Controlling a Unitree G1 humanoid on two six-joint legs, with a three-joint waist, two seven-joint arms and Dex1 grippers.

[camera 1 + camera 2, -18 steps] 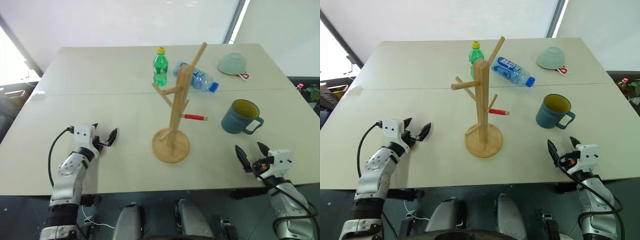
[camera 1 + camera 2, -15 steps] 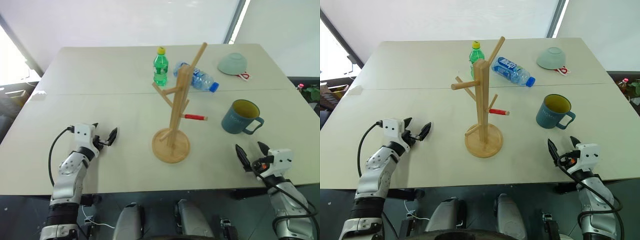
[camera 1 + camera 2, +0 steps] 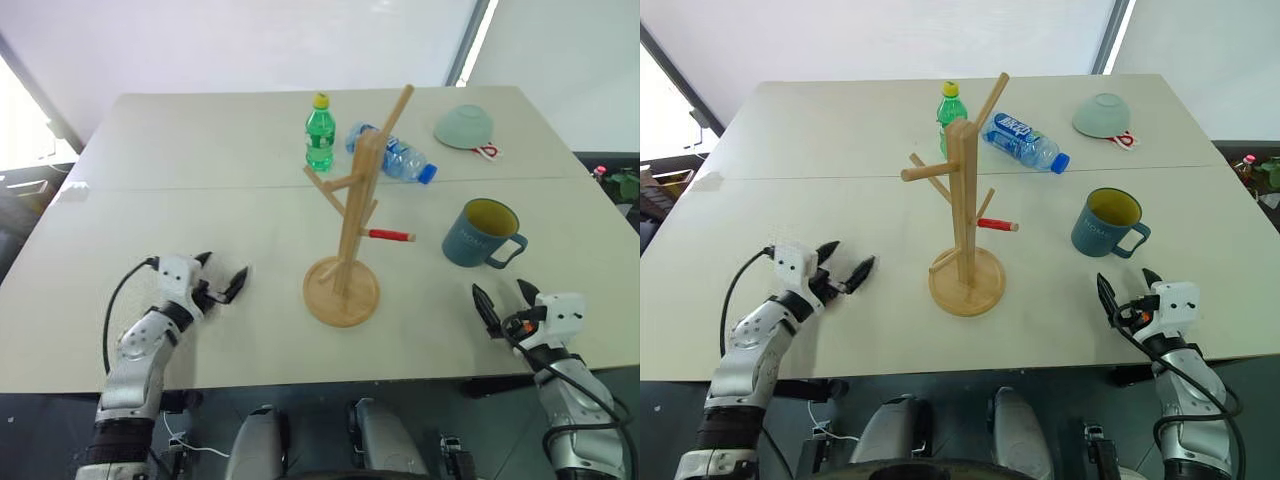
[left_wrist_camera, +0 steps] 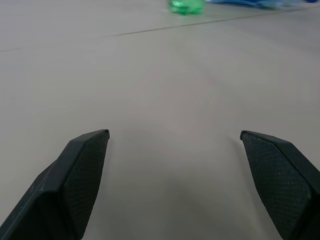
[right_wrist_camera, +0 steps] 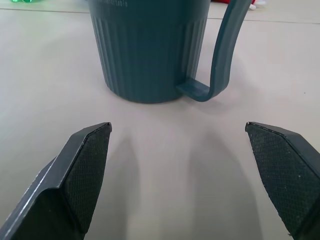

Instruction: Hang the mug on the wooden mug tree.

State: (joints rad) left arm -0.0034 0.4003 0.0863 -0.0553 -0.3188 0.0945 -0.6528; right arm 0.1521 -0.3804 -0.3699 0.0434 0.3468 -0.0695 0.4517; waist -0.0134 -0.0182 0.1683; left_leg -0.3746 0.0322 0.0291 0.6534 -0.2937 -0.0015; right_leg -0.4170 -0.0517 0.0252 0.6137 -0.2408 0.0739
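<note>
Two tools are seen low over the pale worktop (image 3: 250, 215), both with fingers spread and nothing between them. The left tool (image 3: 222, 278) lies at about 8 o'clock from the wooden mug tree (image 3: 345, 240), well apart from it, its fingers pointed toward the back and a little right. The right tool (image 3: 504, 297) lies at about 4 o'clock from the tree, near the worktop's front edge.

The mug (image 3: 482, 234), blue-grey with a yellow-olive inside, stands upright on the worktop at about 3 o'clock from the tree, apart from it, with its loop handle turned toward the right front. It sits just beyond the right tool, at 12 o'clock from it, untouched; in the right wrist view the mug (image 5: 150, 47) is framed between the open fingers.

The tree stands on its disc base near the worktop's middle, its red-tipped peg pointing toward the mug. Behind it, at 12 o'clock, a green bottle (image 3: 320, 132) stands upright, a clear water bottle (image 3: 395, 155) lies on its side, and a pale green bowl (image 3: 464, 127) rests at about 1 o'clock.
</note>
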